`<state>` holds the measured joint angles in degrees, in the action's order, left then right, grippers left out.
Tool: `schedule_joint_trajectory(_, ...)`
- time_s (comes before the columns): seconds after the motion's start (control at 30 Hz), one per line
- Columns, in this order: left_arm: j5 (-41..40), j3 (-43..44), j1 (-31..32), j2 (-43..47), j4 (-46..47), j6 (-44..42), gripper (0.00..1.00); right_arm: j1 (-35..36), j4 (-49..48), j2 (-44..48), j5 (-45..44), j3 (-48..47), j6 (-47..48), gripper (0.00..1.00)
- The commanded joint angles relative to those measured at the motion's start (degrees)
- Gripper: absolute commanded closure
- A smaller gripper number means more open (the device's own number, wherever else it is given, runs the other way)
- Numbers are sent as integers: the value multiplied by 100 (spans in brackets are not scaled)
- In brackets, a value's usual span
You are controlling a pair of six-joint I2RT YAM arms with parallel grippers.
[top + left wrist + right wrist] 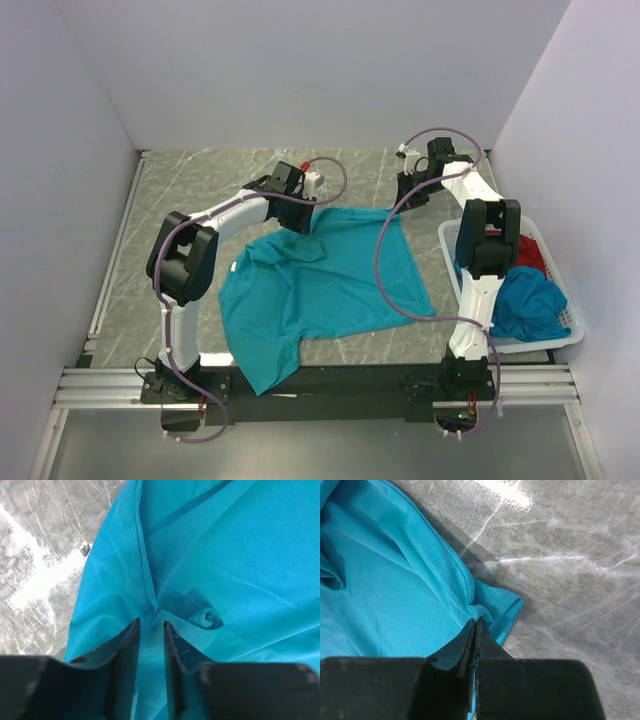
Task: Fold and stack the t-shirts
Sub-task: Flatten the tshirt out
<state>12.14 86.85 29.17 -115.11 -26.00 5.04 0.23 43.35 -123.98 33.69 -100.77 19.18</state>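
Observation:
A teal t-shirt [320, 290] lies spread on the grey marble table, its near end hanging over the front edge. My left gripper [300, 222] is down at the shirt's far left corner. In the left wrist view the left gripper [151, 624] stands narrowly open astride a seam fold of the teal t-shirt [225, 555], with cloth lying in the gap. My right gripper [405, 195] is at the far right corner. The right wrist view shows the right gripper [474, 621] shut on the hemmed edge of the teal t-shirt [385, 590].
A white slatted basket [560, 340] stands at the right edge of the table, holding a bright blue t-shirt [525, 300] and a red t-shirt [530, 252]. Walls close in the table on the left, back and right. Bare marble [570, 555] lies beyond the shirt.

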Motion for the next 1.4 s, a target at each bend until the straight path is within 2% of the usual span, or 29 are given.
schedule_joint_trajectory(0.0, 25, 262, -16, 147, -28, -73, 67, 12, 94, 164, 76, -48, 51, 100)
schedule_joint_trajectory(0.23, 139, 333, -16, -46, -98, -56, 67, 3, 86, 173, 67, -57, 68, 100)
schedule_joint_trajectory(0.53, 227, 377, -16, -222, -125, -47, 72, 12, 103, 164, 76, -57, 68, 100)
schedule_joint_trajectory(0.73, 227, 377, -16, -249, -116, -47, 80, 12, 94, 164, 85, -57, 68, 100)
schedule_joint_trajectory(0.83, 210, 377, -16, -214, -107, -38, 88, 3, 103, 164, 85, -65, 68, 100)
schedule_joint_trajectory(0.87, 192, 377, -16, -179, -90, -29, 92, 3, 103, 164, 85, -65, 60, 100)
schedule_joint_trajectory(1.0, 104, 403, -16, 85, -46, 6, 98, 12, 103, 190, 94, -57, 68, 100)
schedule_joint_trajectory(1.37, 131, 61, -69, 1394, -19, 155, 99, 4, 103, 418, 76, -57, 103, 100)
